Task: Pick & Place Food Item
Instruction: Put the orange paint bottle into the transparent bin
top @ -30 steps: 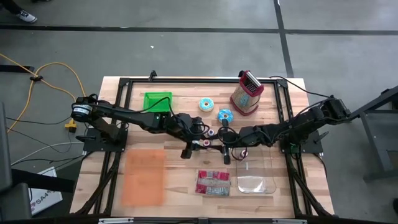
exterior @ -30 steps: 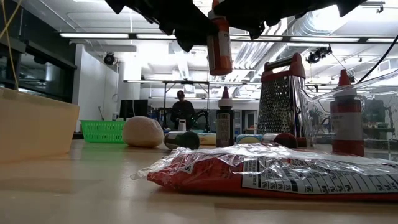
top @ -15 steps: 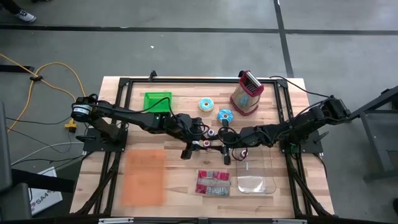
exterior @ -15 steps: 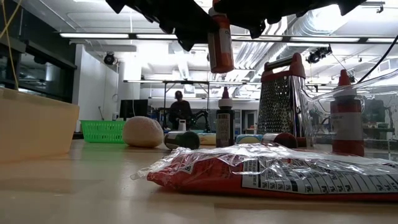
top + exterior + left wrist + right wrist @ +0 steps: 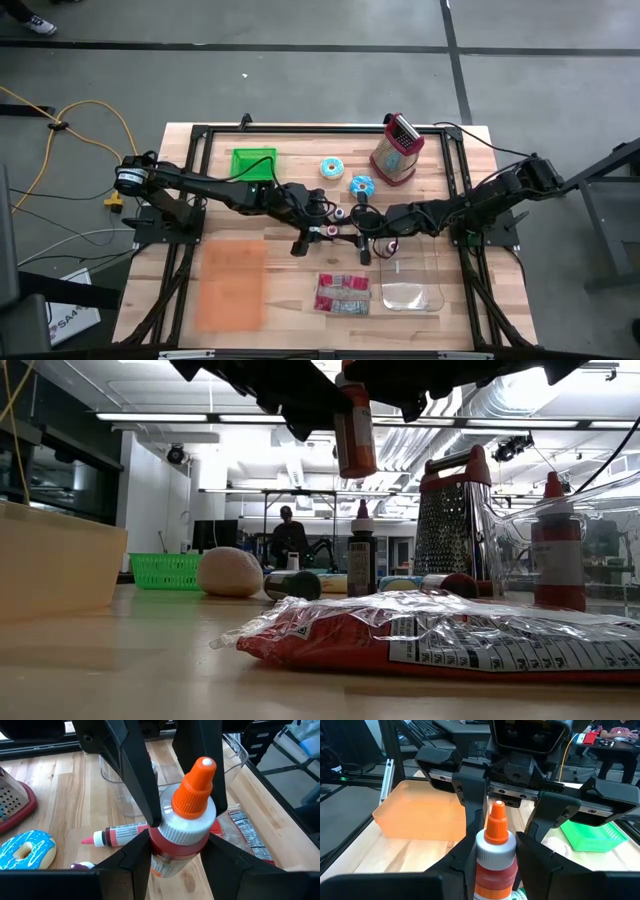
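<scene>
A red sauce bottle (image 5: pixel 182 827) with a white collar and an orange nozzle hangs upright in the air over the middle of the table; in the low view the bottle (image 5: pixel 353 435) is well above the board. My left gripper (image 5: pixel 328 232) reaches it from the table's left and my right gripper (image 5: pixel 365 233) from the table's right. Both are shut on the bottle, their fingers crossing around it. My left gripper pinches the red body just under the white collar (image 5: pixel 167 844) between its two fingers. They come from the table's left, slanting down. The bottle stands upright, nozzle up, clear of the table. My right gripper has its two fingers on opposite sides of the bottle at the white collar (image 5: pixel 495 851). They come nearly level from the table's right. The bottle's lower part is out of its wrist view.
Below lie a red crisp bag (image 5: pixel 342 293), a clear tub (image 5: pixel 412 282) and an orange bin (image 5: pixel 232 285). Farther back are a green basket (image 5: pixel 253 163), two blue doughnuts (image 5: pixel 332 167), a grater (image 5: pixel 397 150) and a lying sauce bottle (image 5: pixel 120 835).
</scene>
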Action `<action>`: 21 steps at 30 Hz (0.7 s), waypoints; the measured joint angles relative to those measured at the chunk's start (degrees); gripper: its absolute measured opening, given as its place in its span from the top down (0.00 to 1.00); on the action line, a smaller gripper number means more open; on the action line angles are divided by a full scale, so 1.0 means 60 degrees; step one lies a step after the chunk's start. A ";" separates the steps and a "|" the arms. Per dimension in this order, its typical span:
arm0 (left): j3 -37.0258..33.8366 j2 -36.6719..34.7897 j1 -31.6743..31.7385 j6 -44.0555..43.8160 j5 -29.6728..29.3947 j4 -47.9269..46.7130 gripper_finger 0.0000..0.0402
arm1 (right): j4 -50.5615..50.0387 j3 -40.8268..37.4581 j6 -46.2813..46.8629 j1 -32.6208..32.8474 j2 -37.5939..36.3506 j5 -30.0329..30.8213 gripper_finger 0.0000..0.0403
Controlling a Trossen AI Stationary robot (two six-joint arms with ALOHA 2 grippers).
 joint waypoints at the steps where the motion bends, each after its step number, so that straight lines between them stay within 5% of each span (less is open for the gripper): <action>1: 0.0000 0.0000 0.0000 0.0000 0.0000 -0.0004 0.63 | 0.0000 0.0000 0.0000 0.0000 0.0000 0.0007 0.73; 21: 0.0000 0.0000 0.0007 -0.0004 0.0017 0.0035 0.46 | -0.0015 0.0000 0.0000 0.0000 0.0000 0.0044 0.73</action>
